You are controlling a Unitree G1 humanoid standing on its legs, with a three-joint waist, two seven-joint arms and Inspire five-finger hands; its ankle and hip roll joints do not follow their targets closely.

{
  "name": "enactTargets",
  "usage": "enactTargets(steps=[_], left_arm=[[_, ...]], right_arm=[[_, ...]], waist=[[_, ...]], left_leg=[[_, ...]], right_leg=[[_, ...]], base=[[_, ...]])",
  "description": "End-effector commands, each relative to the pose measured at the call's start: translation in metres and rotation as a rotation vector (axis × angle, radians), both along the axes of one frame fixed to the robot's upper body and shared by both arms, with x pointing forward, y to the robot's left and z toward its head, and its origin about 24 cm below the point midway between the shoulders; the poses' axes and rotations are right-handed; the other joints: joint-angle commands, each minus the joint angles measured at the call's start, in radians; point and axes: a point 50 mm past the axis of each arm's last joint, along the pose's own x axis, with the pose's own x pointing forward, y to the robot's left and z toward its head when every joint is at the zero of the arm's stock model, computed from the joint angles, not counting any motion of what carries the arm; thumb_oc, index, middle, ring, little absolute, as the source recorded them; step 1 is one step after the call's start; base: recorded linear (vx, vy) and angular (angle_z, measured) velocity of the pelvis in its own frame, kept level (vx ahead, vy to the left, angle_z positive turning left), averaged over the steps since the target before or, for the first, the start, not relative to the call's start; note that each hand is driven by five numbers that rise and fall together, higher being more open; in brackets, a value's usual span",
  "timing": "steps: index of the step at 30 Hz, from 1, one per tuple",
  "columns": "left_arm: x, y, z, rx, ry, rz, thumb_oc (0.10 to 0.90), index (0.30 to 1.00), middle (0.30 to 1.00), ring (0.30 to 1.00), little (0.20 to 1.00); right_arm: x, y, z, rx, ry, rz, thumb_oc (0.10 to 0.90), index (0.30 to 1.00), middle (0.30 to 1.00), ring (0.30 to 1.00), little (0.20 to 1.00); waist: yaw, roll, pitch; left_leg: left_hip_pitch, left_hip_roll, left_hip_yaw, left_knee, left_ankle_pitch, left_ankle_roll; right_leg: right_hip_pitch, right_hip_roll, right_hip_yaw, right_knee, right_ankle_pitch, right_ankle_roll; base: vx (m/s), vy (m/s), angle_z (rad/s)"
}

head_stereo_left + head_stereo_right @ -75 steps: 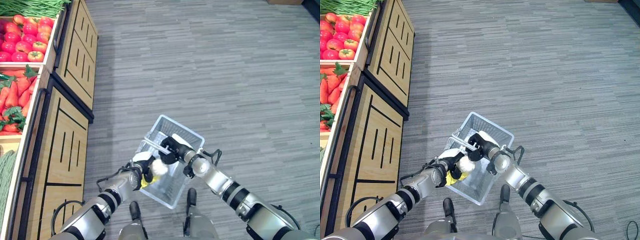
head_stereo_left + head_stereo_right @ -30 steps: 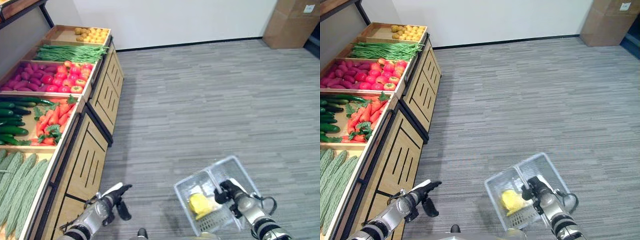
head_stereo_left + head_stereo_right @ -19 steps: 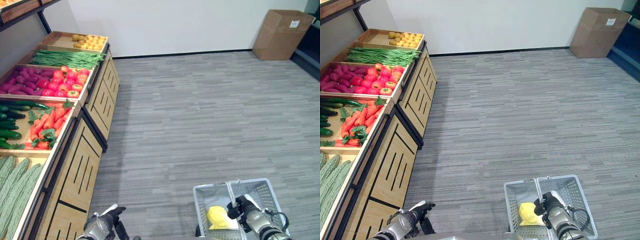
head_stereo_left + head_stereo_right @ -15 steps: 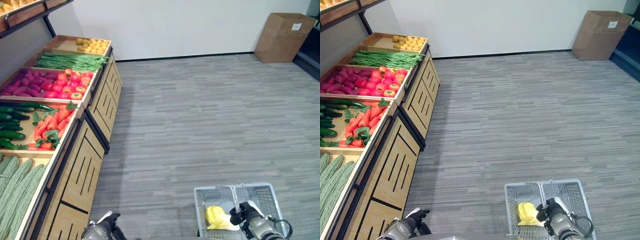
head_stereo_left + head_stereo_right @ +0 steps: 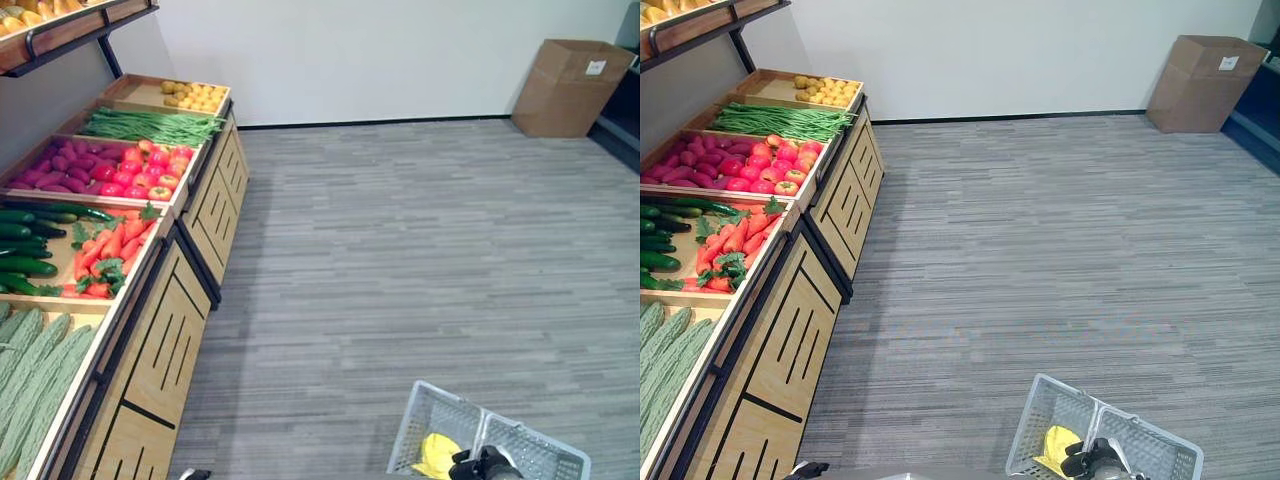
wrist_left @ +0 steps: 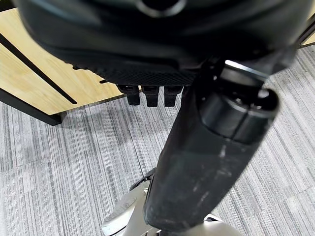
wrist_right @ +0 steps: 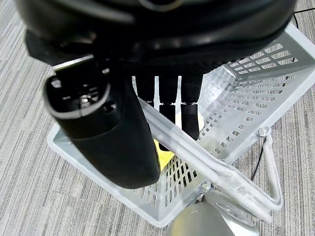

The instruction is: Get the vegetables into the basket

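Note:
My right hand [image 7: 113, 142] is shut on the handle [image 7: 197, 157] of a light grey plastic basket [image 7: 256, 93], its fingers hooked over the bar. That basket [image 5: 410, 437] hangs low at the right over the grey floor, with a yellow vegetable [image 5: 437, 452] lying inside, seen through the open top as a yellow patch [image 7: 165, 156]. The right hand [image 5: 482, 466] sits just beside it. My left hand [image 6: 206, 157] hangs by the wooden stand with its fingers [image 6: 147, 94] relaxed, holding nothing. Carrots [image 5: 105, 250], cucumbers [image 5: 30, 240], tomatoes [image 5: 150, 165] and green beans [image 5: 150, 125] fill crates on the left.
A long wooden display stand [image 5: 190, 300] runs along the left, with bitter gourds [image 5: 35, 360] nearest and potatoes [image 5: 190, 95] farthest. A cardboard box [image 5: 570, 72] stands at the far right wall. Grey carpet [image 5: 400, 230] stretches between.
The camera has tilted up from the basket to the whole aisle. My left hand let go of the yellow vegetable, left it in the basket and dropped to my side. The right hand keeps the handle.

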Motion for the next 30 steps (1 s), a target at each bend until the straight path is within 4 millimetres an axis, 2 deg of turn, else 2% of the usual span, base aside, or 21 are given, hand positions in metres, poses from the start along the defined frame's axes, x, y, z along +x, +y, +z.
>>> enactTargets(steps=[1,11,15,16,18,24,27,30], left_arm=[[0.031,-0.003,0.005,-0.001,-0.092,0.014,0.900,1.000,1.000,1.000,1.000],[0.032,-0.001,0.006,-0.007,-0.107,0.022,0.900,1.000,1.000,1.000,1.000],[0.031,0.000,0.006,-0.007,-0.108,0.031,0.900,1.000,1.000,1.000,1.000],[0.030,0.001,0.006,-0.012,-0.105,0.039,0.900,1.000,1.000,1.000,1.000],[0.030,0.001,0.006,-0.016,-0.106,0.041,0.900,1.000,1.000,1.000,1.000],[0.033,0.005,0.007,-0.008,-0.112,0.029,0.900,1.000,1.000,1.000,1.000],[0.036,0.009,0.009,0.001,-0.125,0.019,0.900,1.000,1.000,1.000,1.000],[0.038,0.014,0.012,0.019,-0.135,0.044,0.900,1.000,1.000,1.000,1.000]], right_arm=[[0.013,0.018,-0.004,0.055,-0.007,0.050,0.400,0.300,0.300,0.300,0.300],[0.017,0.024,-0.004,0.065,-0.004,0.111,0.400,0.300,0.300,0.300,0.300],[0.021,0.024,-0.003,0.066,-0.013,0.123,0.400,0.300,0.300,0.300,0.300],[0.025,0.024,-0.002,0.069,-0.022,0.120,0.400,0.300,0.300,0.300,0.300],[0.027,0.024,-0.001,0.069,-0.025,0.127,0.400,0.300,0.300,0.300,0.300],[0.030,0.023,-0.001,0.072,-0.031,0.138,0.400,0.300,0.300,0.300,0.300],[0.028,0.024,-0.001,0.080,-0.038,0.125,0.400,0.300,0.300,0.300,0.300],[0.031,0.026,-0.001,0.090,-0.061,0.101,0.400,0.300,0.300,0.300,0.300]], waist=[[0.000,-0.036,0.030],[0.012,-0.053,0.042],[0.020,-0.064,0.054],[0.025,-0.071,0.064],[0.028,-0.072,0.069],[0.028,-0.082,0.108],[0.015,-0.071,0.127],[0.004,-0.079,0.140]], left_leg=[[-0.033,-0.042,-0.057,0.002,-0.037,0.013],[-0.036,-0.065,-0.074,0.006,-0.052,0.029],[-0.037,-0.092,-0.079,0.015,-0.069,0.047],[-0.034,-0.111,-0.080,0.025,-0.086,0.064],[-0.032,-0.120,-0.077,0.030,-0.095,0.073],[-0.022,-0.151,-0.080,0.046,-0.116,0.105],[-0.004,-0.152,-0.097,0.032,-0.121,0.116],[0.013,-0.152,-0.105,0.014,-0.124,0.106]], right_leg=[[0.038,-0.038,-0.052,0.020,-0.073,0.048],[0.043,-0.062,-0.060,0.042,-0.075,0.059],[0.041,-0.090,-0.060,0.062,-0.071,0.071],[0.032,-0.112,-0.050,0.097,-0.069,0.078],[0.024,-0.124,-0.042,0.121,-0.068,0.083],[-0.034,-0.170,0.001,0.267,0.010,0.097],[-0.086,-0.137,0.051,0.333,0.003,0.079],[-0.125,-0.113,0.041,0.248,0.010,0.072]], base=[[0.00,0.000,0.00],[0.01,0.039,0.06],[0.02,0.132,0.07],[0.02,0.131,0.05],[0.03,0.148,0.04],[0.02,0.130,0.00],[0.09,0.126,-0.03],[0.15,0.013,0.03]])
